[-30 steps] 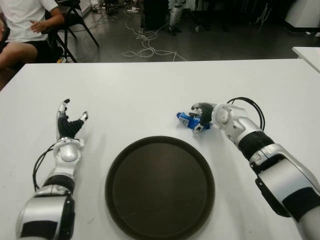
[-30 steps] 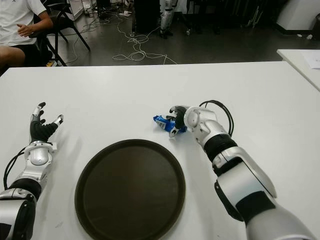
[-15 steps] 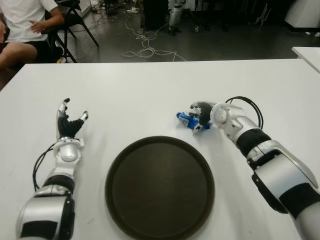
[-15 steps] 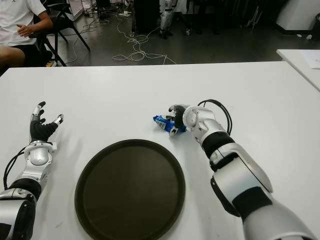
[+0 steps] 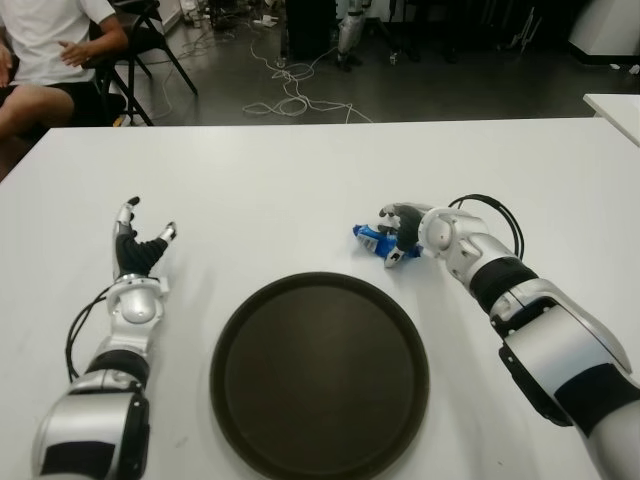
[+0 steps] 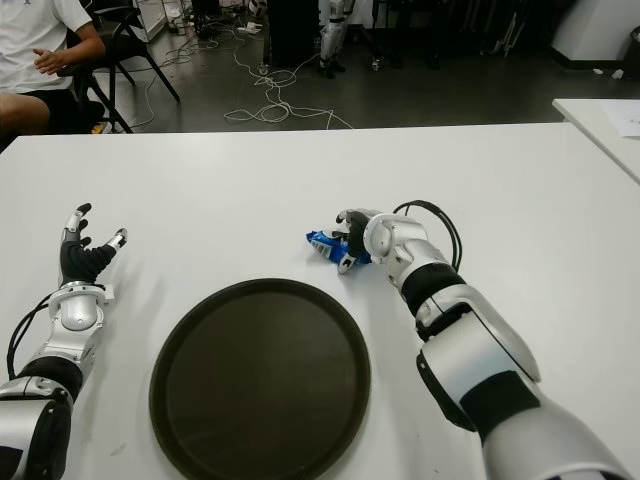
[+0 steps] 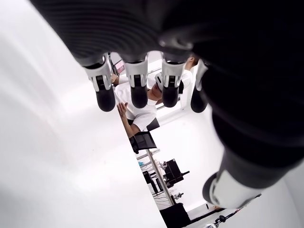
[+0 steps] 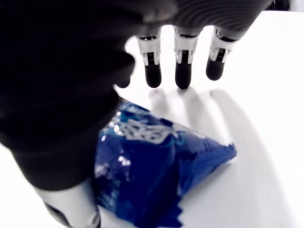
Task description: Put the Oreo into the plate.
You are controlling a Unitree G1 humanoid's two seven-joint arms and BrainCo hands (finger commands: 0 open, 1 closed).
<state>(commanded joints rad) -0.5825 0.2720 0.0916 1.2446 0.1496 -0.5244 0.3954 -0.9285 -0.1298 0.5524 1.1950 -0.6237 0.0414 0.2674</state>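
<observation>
The Oreo packet, blue and crinkled, lies on the white table just beyond the far right rim of the round dark plate. My right hand is over the packet's right end. In the right wrist view its fingers stretch past the packet with their tips down near the table, and the thumb sits beside the wrapper; they are not clamped on it. My left hand shows to the left of the plate, fingers spread upward and holding nothing.
A black cable loops off my right wrist. A seated person is beyond the table's far left corner, with chairs and floor cables behind. Another white table's corner shows at the far right.
My right forearm has shifted slightly left and farther over the table, with the hand staying at the packet. The packet and my left hand have hardly moved.
</observation>
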